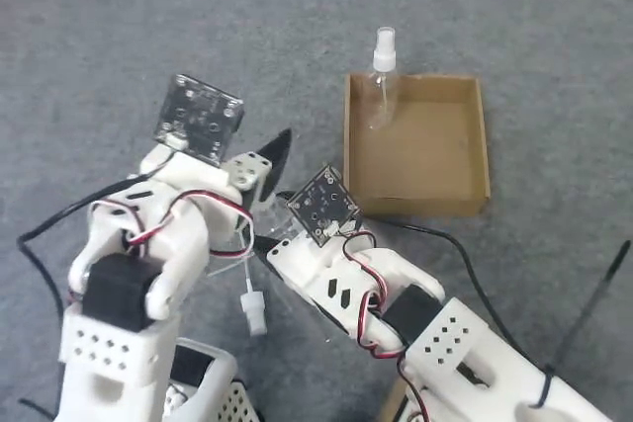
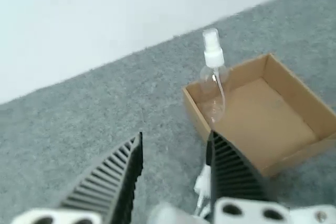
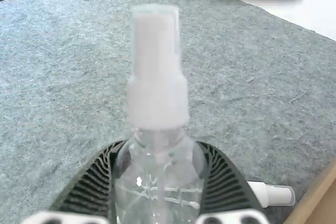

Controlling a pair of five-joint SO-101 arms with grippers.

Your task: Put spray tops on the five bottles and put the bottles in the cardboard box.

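On the grey surface the cardboard box, to the right of all fingers, has a capped bottle in one corner, the left fingers gape wide and empty, and the right fingers squeeze a second capped bottle between them, a loose spray top just beside.

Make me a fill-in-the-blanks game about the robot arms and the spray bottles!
1. The cardboard box holds just ____ standing bottle.
2. The left gripper is wide ____.
3. The right gripper is shut on a second bottle, whose spray top is coloured ____.
Missing words: one; open; white.
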